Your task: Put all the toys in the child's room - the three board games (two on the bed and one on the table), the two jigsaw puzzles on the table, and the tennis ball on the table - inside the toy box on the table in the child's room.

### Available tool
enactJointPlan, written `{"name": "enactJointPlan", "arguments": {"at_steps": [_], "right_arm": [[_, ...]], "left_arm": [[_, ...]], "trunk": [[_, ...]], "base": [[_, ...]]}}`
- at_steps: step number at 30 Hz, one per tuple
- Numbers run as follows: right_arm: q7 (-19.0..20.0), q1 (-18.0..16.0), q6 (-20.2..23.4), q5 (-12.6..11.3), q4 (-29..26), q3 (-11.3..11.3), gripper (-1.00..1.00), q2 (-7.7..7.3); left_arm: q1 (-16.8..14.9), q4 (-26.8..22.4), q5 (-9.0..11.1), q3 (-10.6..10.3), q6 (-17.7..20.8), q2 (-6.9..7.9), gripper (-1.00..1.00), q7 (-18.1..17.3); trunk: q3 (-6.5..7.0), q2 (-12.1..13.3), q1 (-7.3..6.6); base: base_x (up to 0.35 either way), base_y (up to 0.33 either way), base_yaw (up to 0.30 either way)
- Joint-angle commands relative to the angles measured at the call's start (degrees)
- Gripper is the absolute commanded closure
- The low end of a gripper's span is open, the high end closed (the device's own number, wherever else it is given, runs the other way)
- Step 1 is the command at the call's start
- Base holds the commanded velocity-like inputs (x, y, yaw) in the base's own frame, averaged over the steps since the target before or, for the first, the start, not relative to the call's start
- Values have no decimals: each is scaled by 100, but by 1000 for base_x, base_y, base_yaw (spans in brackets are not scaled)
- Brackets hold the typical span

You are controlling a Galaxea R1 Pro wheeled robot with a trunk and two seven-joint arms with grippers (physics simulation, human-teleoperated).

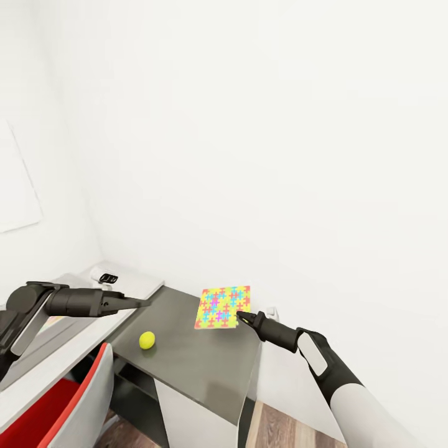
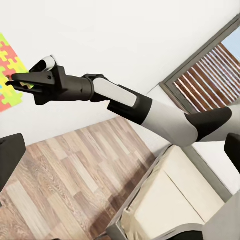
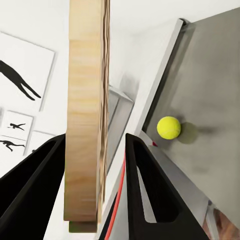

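My right gripper (image 1: 239, 316) is shut on the edge of a jigsaw puzzle (image 1: 223, 306), a bright yellow, pink and blue sheet held tilted above the dark grey table (image 1: 199, 361). Its plain wooden edge (image 3: 85, 110) stands between the fingers (image 3: 145, 190) in the right wrist view. The left wrist view shows the right gripper (image 2: 15, 80) and the puzzle (image 2: 7, 75) from the side. The tennis ball (image 1: 147, 340) (image 3: 169, 127) rests on the table, left of the puzzle. My left gripper (image 1: 140, 303) hovers open and holds nothing, by the dark grey table's left edge.
A red chair (image 1: 37, 417) stands at the front left, below my left arm. White walls close the back and left. Black silhouette pictures (image 3: 15, 80) hang on a wall. The cream bed (image 2: 170, 200) and wood floor (image 2: 75, 160) lie behind my right arm, near a window (image 2: 215, 65).
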Motion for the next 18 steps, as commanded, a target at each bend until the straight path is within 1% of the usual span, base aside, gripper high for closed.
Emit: {"name": "enactJointPlan", "arguments": {"at_steps": [1, 2, 6, 14, 15, 18], "right_arm": [[0, -2, 34, -24, 1, -9, 100, 4], [-1, -2, 34, -24, -1, -9, 100, 6], [-6, -2, 34, -24, -61, -9, 100, 7], [-9, -2, 34, -24, -78, -9, 100, 4], [-8, -2, 34, -24, -78, -9, 100, 4], [-9, -2, 34, -22, -78, -9, 100, 6]], "left_arm": [[-3, 3, 6, -13, 60, 5, -100, -21], [-4, 3, 6, -13, 58, 5, -100, -20], [3, 3, 12, -13, 57, 5, -100, -20], [4, 3, 8, -13, 56, 12, -100, -29], [4, 3, 8, -13, 57, 12, -100, -29], [4, 3, 6, -13, 56, 7, -100, -29]], "trunk": [[16, 37, -20], [36, 77, -42], [47, 77, -42], [71, 77, -42], [92, 117, -64], [102, 117, -64]], "base": [[0, 0, 108], [0, 0, 166], [0, 0, 231], [0, 0, 267], [0, 0, 273], [0, 0, 273]]}}
